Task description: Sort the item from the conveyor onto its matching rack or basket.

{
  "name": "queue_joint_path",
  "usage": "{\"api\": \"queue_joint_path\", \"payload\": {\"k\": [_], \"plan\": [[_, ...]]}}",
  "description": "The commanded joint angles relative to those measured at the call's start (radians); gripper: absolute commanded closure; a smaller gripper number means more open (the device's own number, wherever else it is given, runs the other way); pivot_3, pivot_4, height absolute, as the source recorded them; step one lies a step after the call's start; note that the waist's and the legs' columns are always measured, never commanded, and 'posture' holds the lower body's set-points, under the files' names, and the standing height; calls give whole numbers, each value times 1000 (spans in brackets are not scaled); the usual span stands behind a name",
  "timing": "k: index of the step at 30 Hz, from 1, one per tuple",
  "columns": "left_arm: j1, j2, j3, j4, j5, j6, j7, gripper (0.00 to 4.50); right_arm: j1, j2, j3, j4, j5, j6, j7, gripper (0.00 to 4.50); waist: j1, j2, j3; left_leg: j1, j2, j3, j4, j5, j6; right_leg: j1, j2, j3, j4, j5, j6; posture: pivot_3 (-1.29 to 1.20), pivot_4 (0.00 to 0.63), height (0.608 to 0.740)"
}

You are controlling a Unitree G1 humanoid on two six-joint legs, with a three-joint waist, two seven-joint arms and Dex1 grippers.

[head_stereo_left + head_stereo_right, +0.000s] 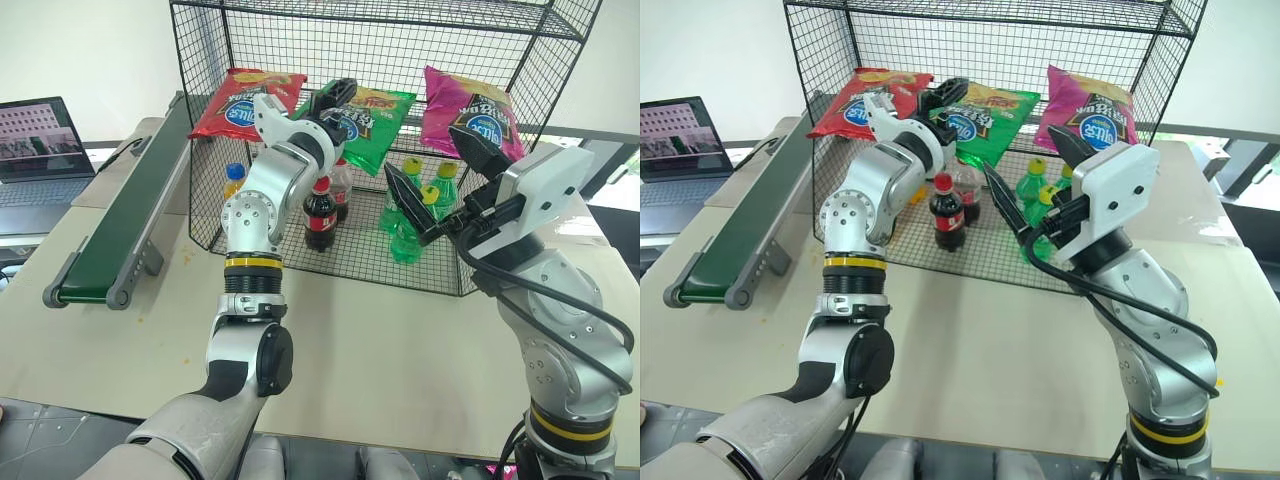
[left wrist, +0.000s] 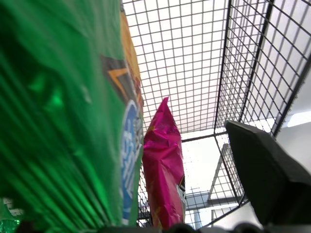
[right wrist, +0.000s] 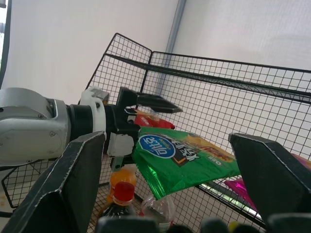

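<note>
Releasing the green bag point(image 1: 372, 128) on the rack point(image 1: 560, 60) shelf between the red bag point(image 1: 240, 100) and magenta bag point(image 1: 470, 115), the left gripper point(image 1: 333, 97), jaws open, should withdraw straight back without dragging it; right gripper point(image 1: 440, 185) waits open, empty.

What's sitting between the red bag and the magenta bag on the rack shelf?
The green chip bag, lying on the rack shelf between the red bag and the magenta bag, with the left end effector open at it; head views.
</note>
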State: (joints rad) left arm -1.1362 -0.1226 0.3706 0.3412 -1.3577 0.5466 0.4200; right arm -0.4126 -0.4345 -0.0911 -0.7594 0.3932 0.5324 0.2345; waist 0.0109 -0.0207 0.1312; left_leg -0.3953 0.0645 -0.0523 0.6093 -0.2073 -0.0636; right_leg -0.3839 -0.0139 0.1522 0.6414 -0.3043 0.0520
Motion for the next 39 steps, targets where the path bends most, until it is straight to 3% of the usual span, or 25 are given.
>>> {"api": "queue_joint_path", "payload": {"k": [1,11,17,20,23,27,29,32,35,39], "plan": [[83,20,-32,-171,-86,152,-9,51,17,-2,-24,-42,3,-8,0,0,-1,0,0,0,0,0,0,0,0,0,0,0,0,0,0,0,150,740],[232,277,-37,-447,-281,356,-170,51,136,11,-25,-22,17,-62,51,0,-19,1,0,2,0,0,0,2,-2,0,0,0,4,0,0,0,150,740],[530,509,-56,-629,-318,474,-261,51,281,33,-15,-32,3,-116,71,0,-33,2,-1,7,1,0,-2,1,-1,3,0,0,4,0,0,0,150,740],[658,604,-68,-663,-208,472,-369,51,352,50,-3,-36,-15,-150,69,0,-31,2,-1,6,2,0,-3,2,-2,1,0,0,5,-1,0,0,150,740],[758,699,-113,-694,18,402,-515,51,416,74,5,-33,-43,-184,58,0,-25,2,-1,6,1,0,-2,2,-2,1,0,0,4,-1,0,0,150,740],[897,864,-327,-713,532,115,-716,51,525,101,16,6,-91,-237,54,0,-24,2,-1,6,1,0,-4,1,-2,1,0,0,4,-1,-1,0,150,740],[932,888,-401,-670,728,-38,-760,51,564,113,17,33,-119,-261,46,0,-24,2,-1,6,1,1,-5,1,-2,1,0,0,2,-2,-2,0,150,740],[948,818,-423,-522,889,-214,-757,51,599,142,16,103,-163,-256,2,0,-24,2,-1,5,2,1,-5,1,-2,0,0,0,2,-2,-2,0,150,740],[918,710,-410,-385,964,-302,-729,51,602,160,23,155,-199,-296,-4,0,-25,2,-1,5,2,2,-5,1,-1,0,0,0,2,-2,-2,0,150,740],[886,633,-411,-297,1032,-362,-755,51,591,169,25,198,-212,-327,0,0,-26,2,-1,4,2,2,-3,-1,2,0,0,0,3,-2,-2,0,150,740]]}}
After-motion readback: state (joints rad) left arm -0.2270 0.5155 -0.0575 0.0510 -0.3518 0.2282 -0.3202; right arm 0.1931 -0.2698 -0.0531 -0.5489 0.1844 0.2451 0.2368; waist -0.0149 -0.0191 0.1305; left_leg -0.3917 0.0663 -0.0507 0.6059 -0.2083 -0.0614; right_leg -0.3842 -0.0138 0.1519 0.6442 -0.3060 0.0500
